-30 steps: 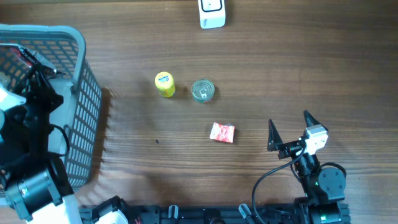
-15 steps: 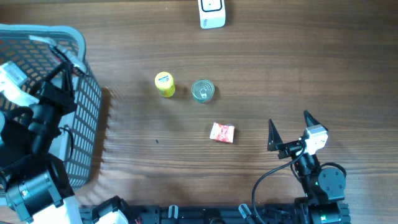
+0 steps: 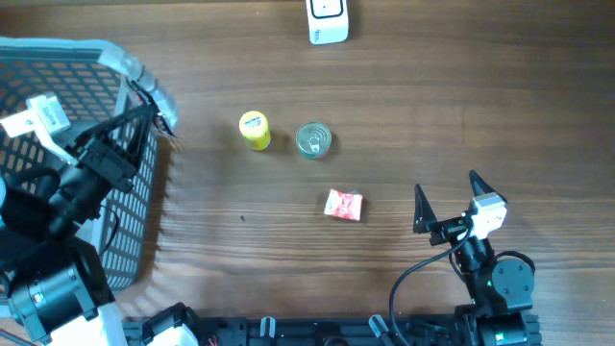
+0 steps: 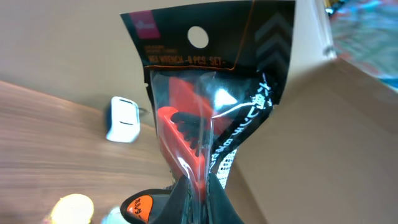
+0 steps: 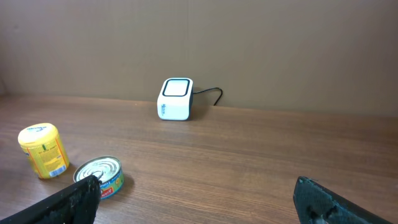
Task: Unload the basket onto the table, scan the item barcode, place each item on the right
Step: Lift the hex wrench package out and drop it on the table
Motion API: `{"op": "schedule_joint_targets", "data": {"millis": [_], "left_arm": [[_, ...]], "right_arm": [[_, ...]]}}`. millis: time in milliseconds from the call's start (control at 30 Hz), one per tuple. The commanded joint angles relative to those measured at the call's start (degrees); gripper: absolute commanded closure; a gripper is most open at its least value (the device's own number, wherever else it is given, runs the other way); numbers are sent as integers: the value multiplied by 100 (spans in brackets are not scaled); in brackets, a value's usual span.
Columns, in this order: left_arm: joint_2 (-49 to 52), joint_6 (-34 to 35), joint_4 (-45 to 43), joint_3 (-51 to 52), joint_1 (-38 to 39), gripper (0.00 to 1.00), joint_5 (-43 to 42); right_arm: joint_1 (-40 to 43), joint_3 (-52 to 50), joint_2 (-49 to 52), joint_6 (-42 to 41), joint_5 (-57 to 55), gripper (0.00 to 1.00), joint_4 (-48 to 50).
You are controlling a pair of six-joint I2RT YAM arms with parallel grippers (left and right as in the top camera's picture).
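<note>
We've got the left gripper (image 4: 188, 200) pinched shut on the bottom of the hex wrench pack (image 4: 205, 93), holding it upright at the basket (image 3: 67, 45) edge. We guess that's so the pack can be put down on the table. The right gripper (image 3: 449, 195) sits wide open and empty.

In the left wrist view, the hex wrench set packet (image 4: 205, 118) loses its lower end between the jaws of the left gripper (image 4: 198, 198) and the bottom edge. Its small print is too fine to read. The yellow canister (image 4: 69, 209) is a blurred blob, cut off below. Overhead, the scanner (image 3: 328, 21) is cut by the top edge and the basket (image 3: 67, 46) by the left.
</note>
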State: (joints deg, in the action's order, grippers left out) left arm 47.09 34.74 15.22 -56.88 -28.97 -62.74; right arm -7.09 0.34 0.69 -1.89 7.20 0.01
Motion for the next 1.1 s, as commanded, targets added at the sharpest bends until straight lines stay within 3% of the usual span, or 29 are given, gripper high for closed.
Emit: {"op": "schedule_joint_targets", "data": {"millis": [0,233,500,733,1067], "left_arm": [[-11,380,-94,-153,28,96,-887],[-11,1134,-479,-153,28,96,-1591],[-11,2951,-2352,-153,380,96,-1878],[-11,4116,-3545,-153,1012,96,-1504],[66,4566,-3692,-153,1412,96,-916]], "right_arm": [[-22,-4,-4,37,-76,0,33],[-22,-4,-4,37,-76,0,33],[-22,-4,-4,37,-74,1,33],[-22,-4,-4,37,-76,0,33],[-22,-4,-4,35,-76,0,33]]}}
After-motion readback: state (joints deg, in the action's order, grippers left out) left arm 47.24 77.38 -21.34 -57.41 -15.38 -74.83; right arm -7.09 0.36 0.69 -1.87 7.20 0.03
